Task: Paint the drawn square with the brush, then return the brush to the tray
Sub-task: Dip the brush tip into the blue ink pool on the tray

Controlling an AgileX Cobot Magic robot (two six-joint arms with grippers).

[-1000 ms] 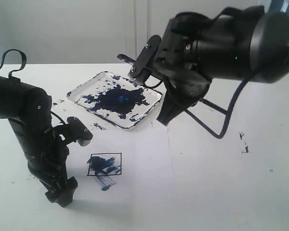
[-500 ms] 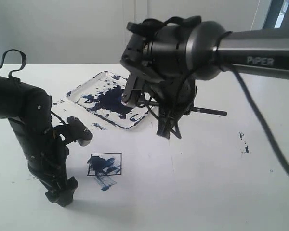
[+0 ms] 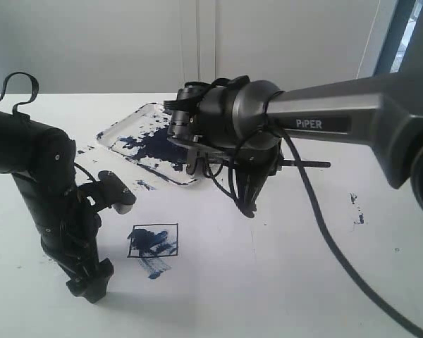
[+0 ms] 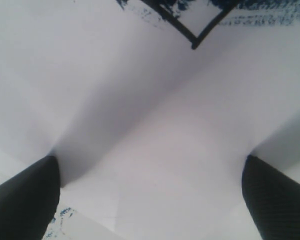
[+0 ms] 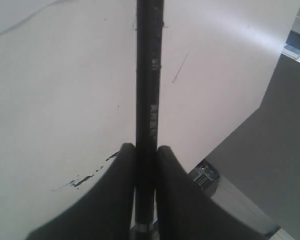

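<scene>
The long thin black brush (image 5: 149, 100) is pinched between the narrow-set fingers of the right gripper (image 5: 146, 152). Its handle juts toward centre-right of the exterior view, and its tip is hidden behind the wrist near the shallow white, blue-blotted tray (image 3: 116, 136) at upper left. Released off the rim, it could roll and smear the white paper sheet (image 3: 211, 225) beyond the blue-daubed, black-outlined square (image 3: 153, 241) at lower left. The left gripper (image 4: 150, 195) stands wide and empty near that square.

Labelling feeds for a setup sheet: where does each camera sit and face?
Exterior: off-robot, looks across the table at the tray and drawn square; left arm and right arm show.
Left wrist: arm-mounted, faces down at the paper; fingers of the open left hand show.
Right wrist: looks along the brush clamped in the right hand.
Shared: exterior and left wrist show that square.
</scene>
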